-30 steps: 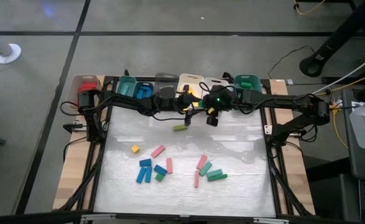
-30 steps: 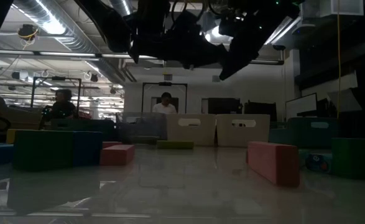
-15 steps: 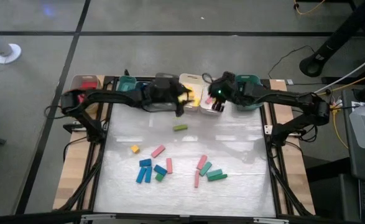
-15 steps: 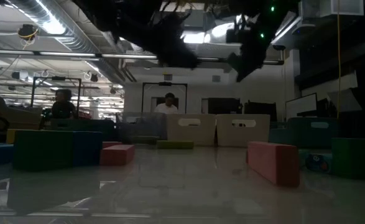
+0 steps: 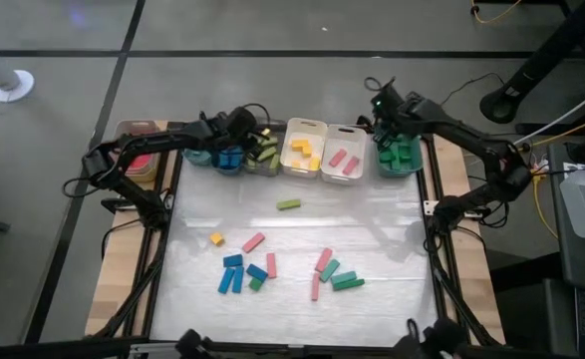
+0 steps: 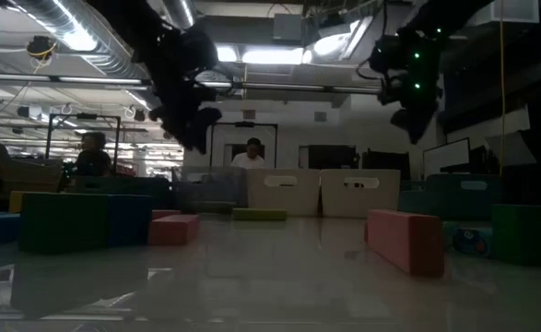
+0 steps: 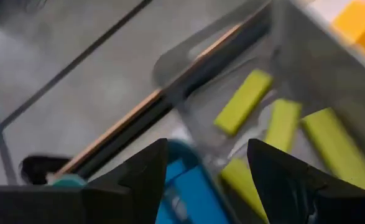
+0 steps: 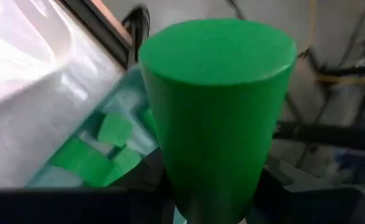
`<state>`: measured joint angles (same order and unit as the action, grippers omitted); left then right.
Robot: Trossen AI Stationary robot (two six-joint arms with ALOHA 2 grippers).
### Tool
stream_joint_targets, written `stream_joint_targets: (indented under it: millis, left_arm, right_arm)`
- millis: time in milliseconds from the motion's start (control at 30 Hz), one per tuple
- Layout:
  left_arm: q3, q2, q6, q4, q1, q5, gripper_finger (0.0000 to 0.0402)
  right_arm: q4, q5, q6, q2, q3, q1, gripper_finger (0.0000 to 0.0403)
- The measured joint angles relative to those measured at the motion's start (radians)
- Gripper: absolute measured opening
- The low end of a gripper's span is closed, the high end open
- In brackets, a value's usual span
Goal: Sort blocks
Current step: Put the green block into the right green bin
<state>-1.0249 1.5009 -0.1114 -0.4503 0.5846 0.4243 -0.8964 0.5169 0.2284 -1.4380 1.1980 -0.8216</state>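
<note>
My right gripper [image 5: 384, 108] hangs high over the teal bin [image 5: 400, 160] of dark green blocks at the far edge, shut on a dark green block [image 8: 216, 106]. My left gripper [image 5: 240, 122] is open with nothing between its fingers [image 7: 207, 149]. It is over the grey bin of lime blocks [image 7: 244, 102], next to the teal bin of blue ones [image 5: 222, 155]. Loose on the table lie a lime bar [image 5: 289, 204], a yellow cube [image 5: 216, 238], pink bars [image 5: 253, 242], blue pieces [image 5: 234, 274] and green pieces [image 5: 347, 282]. My right gripper pinches the dark green block by its lower part [image 8: 210, 180] between the two fingers, and the block juts out past them toward the camera. It is lifted clear, above the teal bin of green blocks [image 8: 101, 149]. The block itself hides the fingertips.
Several bins stand in a row along the far edge: red [image 5: 141, 150], teal, grey, a white one with yellow blocks [image 5: 305, 152], a white one with pink blocks [image 5: 344, 158], teal. In the low view, people sit in the room behind [image 6: 247, 155].
My right gripper has swung from above the far middle of the table toward the far right corner, carrying the green block over the teal bin. My left gripper has moved along the far edge toward the table's left, from the white bins to the grey and teal ones.
</note>
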Motion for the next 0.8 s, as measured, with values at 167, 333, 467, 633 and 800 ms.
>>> stream_joint_targets:
  millis: [167, 333, 467, 633, 800]
  left_arm:
    - [0.031, 0.000, -0.031, -0.009, 0.058, 0.001, 0.0210]
    - [0.069, 0.000, -0.071, -0.011, 0.101, 0.002, 0.0210]
    - [0.077, 0.000, -0.073, -0.050, 0.117, 0.002, 0.0210]
    - [0.077, 0.000, -0.095, -0.095, 0.129, 0.007, 0.0210]
    - [0.077, 0.000, -0.127, -0.162, 0.132, 0.040, 0.0210]
  right_arm:
    - [-0.029, -0.161, 0.000, 0.000, 0.000, -0.101, 0.0133]
    - [-0.031, -0.222, 0.000, -0.001, 0.000, -0.142, 0.0133]
    - [-0.036, -0.223, 0.000, -0.001, 0.000, -0.142, 0.0133]
    - [-0.034, -0.223, 0.000, -0.001, 0.000, -0.141, 0.0134]
    - [-0.034, -0.210, -0.017, -0.001, 0.000, -0.141, 0.0134]
